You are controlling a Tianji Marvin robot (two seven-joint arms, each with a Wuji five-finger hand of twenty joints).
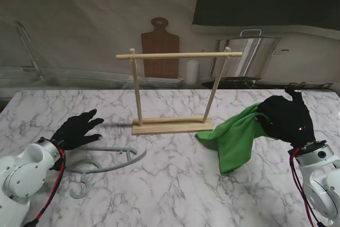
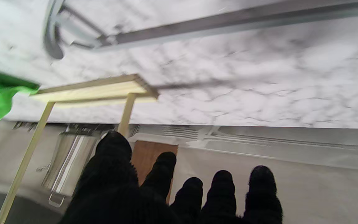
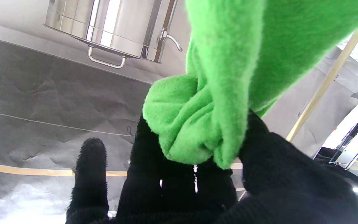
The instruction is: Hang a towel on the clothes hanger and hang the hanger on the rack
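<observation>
My right hand (image 1: 285,116) is clenched around a bunched corner of the green towel (image 1: 236,136), lifted off the marble counter (image 1: 175,184) at my right. The rest of the towel hangs down and to my left from the grip, its far fold reaching to just beside the right end of the rack's base. In the right wrist view the towel (image 3: 210,102) is pinched between my thumb and the gloved fingers (image 3: 90,174), with 1 finger standing out straight and apart from the cloth.

My left hand (image 1: 78,129) is released, fingers spread and holding nothing, hovering over the counter at my left. The grey clothes hanger (image 1: 103,164) lies flat on the counter just nearer to me than that hand, its hook curling toward my left arm; the hand does not touch it. The left wrist view shows my 5 fingertips (image 2: 113,146) apart, with the hanger (image 2: 197,29) on the marble.

The wooden rack (image 1: 178,91) stands upright in the middle of the counter, between both hands, its top bar bare.
</observation>
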